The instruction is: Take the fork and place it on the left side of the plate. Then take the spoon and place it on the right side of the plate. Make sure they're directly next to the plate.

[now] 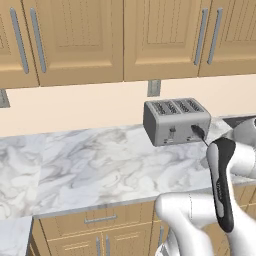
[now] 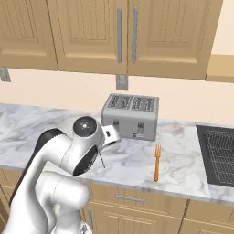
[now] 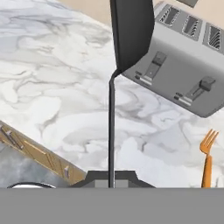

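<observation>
Wooden cabinets hung over a marbled counter [image 1: 100,165] with a grey toaster [image 2: 131,116] at the wall. My jaws were closed on the spoon [image 3: 111,131], its thin handle running up the middle of the hand view to the dark bowl at the top edge. The left base view set that bowl against the toaster's front, right of centre. The right base view gave the fork [image 2: 156,162], lying alone on the counter, right of centre, below the toaster, with a dark grate [image 2: 217,155] at the right edge.
</observation>
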Motion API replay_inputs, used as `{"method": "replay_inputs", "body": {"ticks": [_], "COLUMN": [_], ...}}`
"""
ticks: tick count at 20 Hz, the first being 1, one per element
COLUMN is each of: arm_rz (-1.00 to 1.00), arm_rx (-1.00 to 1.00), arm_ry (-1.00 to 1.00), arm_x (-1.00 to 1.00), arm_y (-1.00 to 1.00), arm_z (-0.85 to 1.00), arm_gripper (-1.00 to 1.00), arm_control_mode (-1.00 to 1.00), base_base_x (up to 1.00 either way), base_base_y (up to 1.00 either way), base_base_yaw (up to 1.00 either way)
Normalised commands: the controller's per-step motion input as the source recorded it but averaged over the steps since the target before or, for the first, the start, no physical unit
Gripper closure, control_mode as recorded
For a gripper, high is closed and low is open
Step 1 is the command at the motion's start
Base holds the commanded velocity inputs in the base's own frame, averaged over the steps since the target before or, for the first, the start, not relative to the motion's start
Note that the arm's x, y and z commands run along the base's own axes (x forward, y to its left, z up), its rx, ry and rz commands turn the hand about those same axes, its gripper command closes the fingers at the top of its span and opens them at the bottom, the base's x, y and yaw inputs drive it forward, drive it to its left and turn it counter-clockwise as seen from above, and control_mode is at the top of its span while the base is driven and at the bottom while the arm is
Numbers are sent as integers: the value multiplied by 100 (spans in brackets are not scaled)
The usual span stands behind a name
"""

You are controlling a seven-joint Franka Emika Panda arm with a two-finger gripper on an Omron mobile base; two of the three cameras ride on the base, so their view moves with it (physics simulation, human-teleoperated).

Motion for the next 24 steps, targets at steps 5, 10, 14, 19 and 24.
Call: {"method": "replay_inputs", "body": {"ticks": [5, 10, 14, 19, 24], "arm_rz": [8, 3, 0, 0, 0], "arm_rx": [2, 1, 0, 0, 0], "arm_ry": [-9, -2, 0, 0, 0], "arm_x": [-39, -14, 0, 0, 0], "arm_y": [-40, -14, 0, 0, 0], "arm_z": [89, 33, 0, 0, 0], "arm_gripper": [100, 100, 100, 100, 100], "arm_control_mode": [-100, 100, 100, 100, 100], "base_base_x": [0, -28, -86, -96, -64], "base_base_y": [0, -18, -32, -26, -1], "base_base_yaw": [0, 1, -3, -32, -55]}}
